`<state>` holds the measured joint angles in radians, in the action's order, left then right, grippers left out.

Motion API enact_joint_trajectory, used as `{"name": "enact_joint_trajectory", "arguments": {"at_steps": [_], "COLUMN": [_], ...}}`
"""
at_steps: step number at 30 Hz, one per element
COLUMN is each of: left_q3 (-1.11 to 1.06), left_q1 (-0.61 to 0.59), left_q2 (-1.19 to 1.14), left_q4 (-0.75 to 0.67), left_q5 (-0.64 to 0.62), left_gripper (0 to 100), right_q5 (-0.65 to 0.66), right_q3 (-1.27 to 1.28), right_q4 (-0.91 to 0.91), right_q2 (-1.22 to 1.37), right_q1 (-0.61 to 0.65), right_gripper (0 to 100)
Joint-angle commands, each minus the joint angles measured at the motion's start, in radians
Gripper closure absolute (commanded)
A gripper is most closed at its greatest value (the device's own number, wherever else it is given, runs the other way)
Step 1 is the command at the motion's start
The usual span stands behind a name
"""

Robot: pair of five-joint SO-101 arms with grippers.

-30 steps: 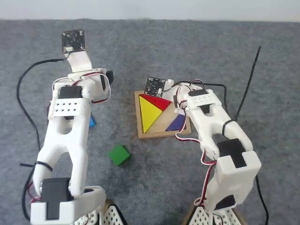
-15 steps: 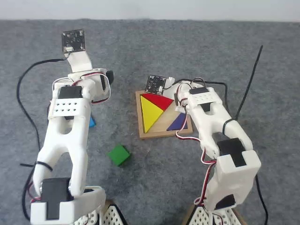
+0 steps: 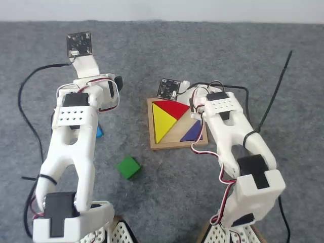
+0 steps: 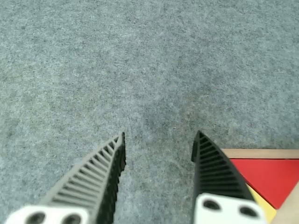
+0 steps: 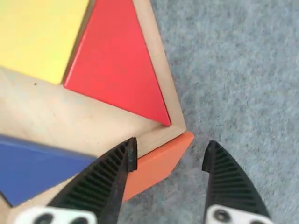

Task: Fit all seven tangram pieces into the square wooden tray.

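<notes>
The right gripper (image 5: 172,143) stands released, its two black ribbed fingers spread to either side of the orange piece (image 5: 159,169). That piece lies on the carpet outside the square wooden tray (image 5: 158,60), pressed against the outer edge of the tray's corner. One fingertip hangs over the tray's rim at that corner and the other over bare grey carpet (image 5: 243,70) just past the piece. Inside the corner, the tip of the red triangle (image 5: 119,70) reaches almost to the rim. The yellow triangle (image 5: 42,32) lies flush along the red one's inner edge. A band of bare tray floor runs from the rim between the red triangle and the dark blue piece (image 5: 37,163), which sits against the tray's near side. The left gripper (image 4: 161,135) is also released, with nothing between its fingers, over open carpet short of the tray's far corner on the red triangle's side. Six pieces can be counted. Three are in the tray: yellow, red and dark blue. Three are outside: the orange one at the rim, a green square piece (image 3: 128,166) well apart from the tray towards the left arm, and a small light blue piece (image 3: 99,131) partly hidden beside that arm.
</notes>
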<state>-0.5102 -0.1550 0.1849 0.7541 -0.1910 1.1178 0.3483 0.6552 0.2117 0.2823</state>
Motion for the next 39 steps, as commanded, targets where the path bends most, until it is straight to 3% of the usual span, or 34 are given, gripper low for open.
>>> {"name": "enact_joint_trajectory", "arguments": {"at_steps": [1, 6, 9, 19, 24, 31, 39], "left_q3": [0.005, 0.005, 0.005, 0.005, 0.005, 0.005, 0.005], "left_q1": [0.003, 0.003, 0.003, 0.005, 0.005, 0.003, 0.005], "left_q2": [0.009, 0.009, 0.009, 0.009, 0.009, 0.009, 0.009], "left_q4": [-0.017, -0.017, -0.017, -0.017, -0.017, -0.017, -0.017], "left_q5": [0.009, 0.009, 0.009, 0.009, 0.009, 0.009, 0.009], "left_gripper": [78, 78, 78, 78, 78, 78, 78], "right_q5": [0.015, 0.017, 0.095, 0.123, 0.12, 0.094, 0.094], "right_q3": [0.003, -0.003, 0.04, 0.313, 0.262, 0.052, 0.051], "right_q4": [-0.015, 0.054, 0.142, -0.116, -0.28, -0.236, -0.28], "right_q2": [-0.073, -0.097, -0.125, -0.205, -0.045, 0.165, 0.188], "right_q1": [-0.041, -0.104, -0.108, -0.084, -0.102, -0.107, -0.114], "right_gripper": [75.7, 75.5, 75.5, 75.3, 75.3, 75.8, 94.1]}}
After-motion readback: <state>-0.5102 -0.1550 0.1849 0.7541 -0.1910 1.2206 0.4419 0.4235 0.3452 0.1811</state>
